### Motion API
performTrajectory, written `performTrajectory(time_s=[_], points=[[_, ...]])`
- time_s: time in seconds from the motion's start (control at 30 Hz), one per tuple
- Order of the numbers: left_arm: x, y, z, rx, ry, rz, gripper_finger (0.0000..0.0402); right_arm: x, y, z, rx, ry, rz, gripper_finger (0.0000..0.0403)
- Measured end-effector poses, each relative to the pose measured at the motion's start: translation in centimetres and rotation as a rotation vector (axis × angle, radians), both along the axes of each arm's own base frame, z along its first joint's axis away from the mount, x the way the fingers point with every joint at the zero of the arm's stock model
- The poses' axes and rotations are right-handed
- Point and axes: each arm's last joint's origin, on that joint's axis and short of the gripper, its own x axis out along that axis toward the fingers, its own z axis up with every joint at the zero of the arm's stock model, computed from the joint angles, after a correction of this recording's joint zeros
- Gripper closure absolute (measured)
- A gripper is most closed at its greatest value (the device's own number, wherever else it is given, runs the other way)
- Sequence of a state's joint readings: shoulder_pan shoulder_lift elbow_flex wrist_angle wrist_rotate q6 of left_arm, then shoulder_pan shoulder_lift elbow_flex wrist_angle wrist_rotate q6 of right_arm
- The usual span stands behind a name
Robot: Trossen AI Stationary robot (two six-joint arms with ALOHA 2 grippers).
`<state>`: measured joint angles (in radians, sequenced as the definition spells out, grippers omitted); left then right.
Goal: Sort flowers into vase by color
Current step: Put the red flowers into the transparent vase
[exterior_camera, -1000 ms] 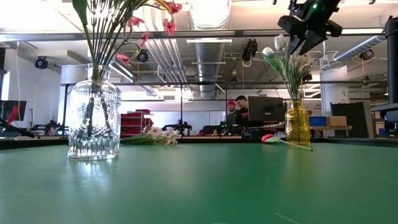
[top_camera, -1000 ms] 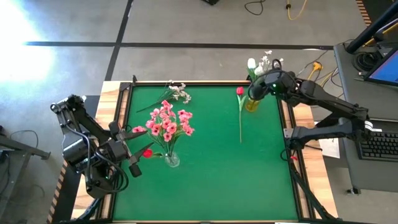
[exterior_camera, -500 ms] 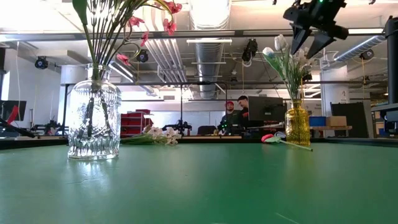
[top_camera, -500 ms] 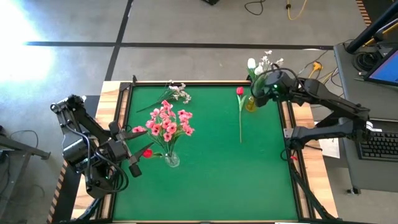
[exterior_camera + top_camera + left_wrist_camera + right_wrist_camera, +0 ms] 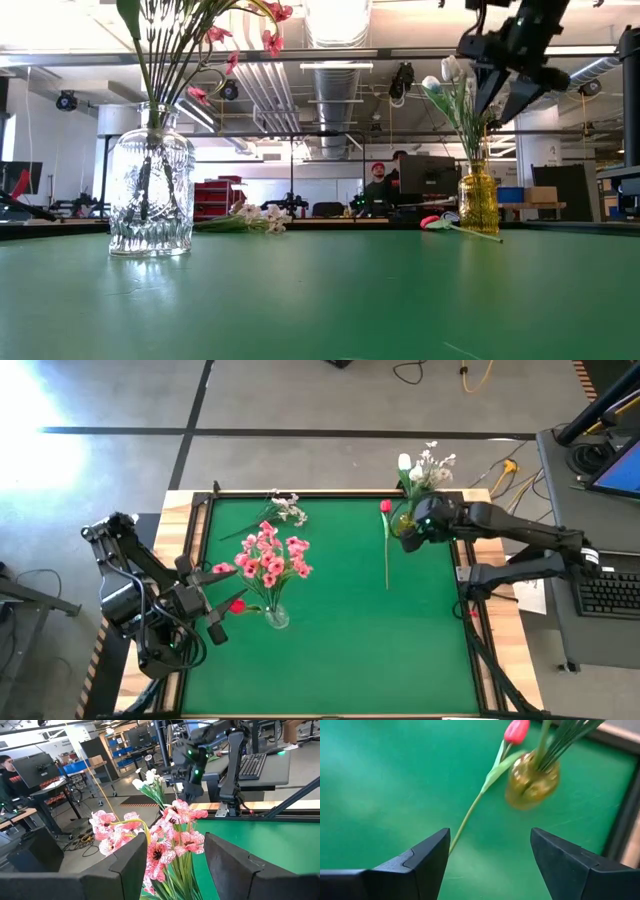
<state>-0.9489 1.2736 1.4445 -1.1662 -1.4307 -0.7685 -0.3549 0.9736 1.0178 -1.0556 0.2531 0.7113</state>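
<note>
A clear glass vase [image 5: 276,616] [image 5: 150,195] holds pink blossom sprays [image 5: 268,557] [image 5: 172,837]. A small yellow vase [image 5: 404,527] [image 5: 478,200] [image 5: 531,780] at the far right holds white tulips and white sprays [image 5: 420,464]. A red tulip [image 5: 386,507] [image 5: 516,730] lies flat on the mat beside it, stem toward the near edge. A white-blossom spray [image 5: 286,509] [image 5: 245,213] lies at the far edge. My right gripper [image 5: 418,526] [image 5: 510,70] [image 5: 490,836] hangs open above the yellow vase's near side. My left gripper [image 5: 218,603] [image 5: 176,840] waits open left of the clear vase.
The green mat [image 5: 340,650] has a raised black rim [image 5: 190,560]. Bare mat stretches across the middle and near side. A keyboard and desk [image 5: 610,590] stand to the right of the table. People sit at monitors [image 5: 385,185] far behind the table.
My right gripper has moved from over the white flowers toward the near edge and lower, tipping so that it looks down on the mat and the lying tulip. Its fingers stand wider apart than a second ago. The flowers and vases have stayed in place.
</note>
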Motion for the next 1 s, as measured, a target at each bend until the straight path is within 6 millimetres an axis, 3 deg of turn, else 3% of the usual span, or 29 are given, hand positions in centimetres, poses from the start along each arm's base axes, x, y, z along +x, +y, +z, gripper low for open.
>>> performTrajectory(time_s=[0.23,0.5,0.7,1.0], points=[[0.3,-0.4,0.4,0.000,-0.008,-0.010,0.0221,1.9,0.7,-4.1,0.021,-0.028,0.009,0.0140],[1.0,-1.5,1.6,0.056,-0.004,-0.040,0.0221,4.8,-0.1,-8.3,0.036,0.042,-0.001,0.0148],[1.3,-1.8,2.2,0.043,-0.024,-0.045,0.0221,6.8,-0.8,-10.9,0.041,0.122,0.024,0.0158],[1.3,-1.8,2.3,0.032,-0.033,-0.045,0.0221,8.3,-1.5,-13.9,0.023,0.195,-0.007,0.0178]])
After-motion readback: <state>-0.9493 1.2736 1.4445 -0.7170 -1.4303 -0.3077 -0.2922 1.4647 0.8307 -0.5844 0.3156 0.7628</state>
